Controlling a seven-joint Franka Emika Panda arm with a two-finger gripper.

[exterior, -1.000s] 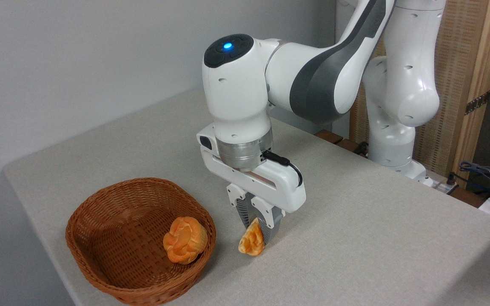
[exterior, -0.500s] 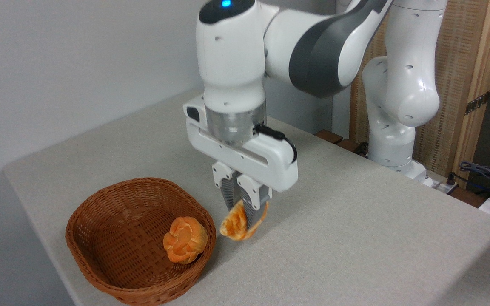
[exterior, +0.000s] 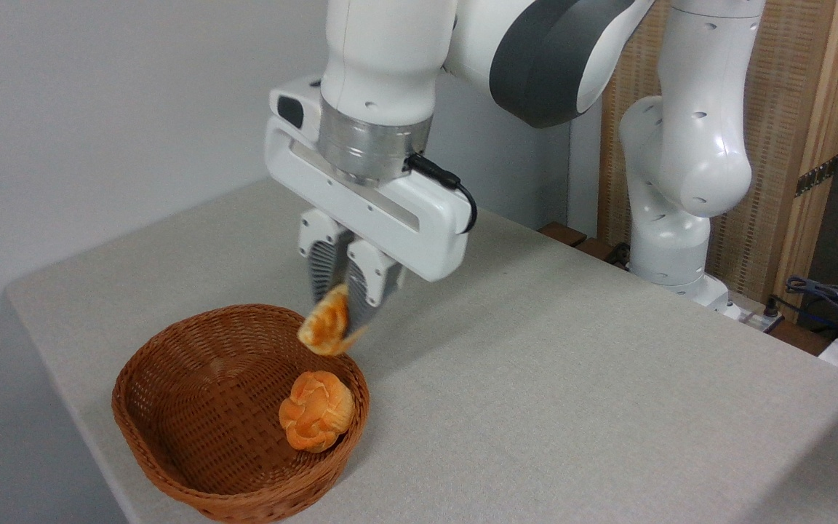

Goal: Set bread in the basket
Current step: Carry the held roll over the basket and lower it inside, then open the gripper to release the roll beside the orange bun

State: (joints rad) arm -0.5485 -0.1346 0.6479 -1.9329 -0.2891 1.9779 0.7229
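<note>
Basket (exterior: 193, 407) sits on the table (exterior: 572, 378) near its front-left corner, with a bun (exterior: 316, 411) inside against the right wall. Gripper (exterior: 342, 306) hangs above the basket's back-right rim, bread (exterior: 326, 331) pinched between its fingers, clear of the table and above the bun. Arm base stands behind, at the table's far right edge.

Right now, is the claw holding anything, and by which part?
Yes: the claw is shut on the bread, gripping its upper part. The lower end hangs free above the basket rim.
</note>
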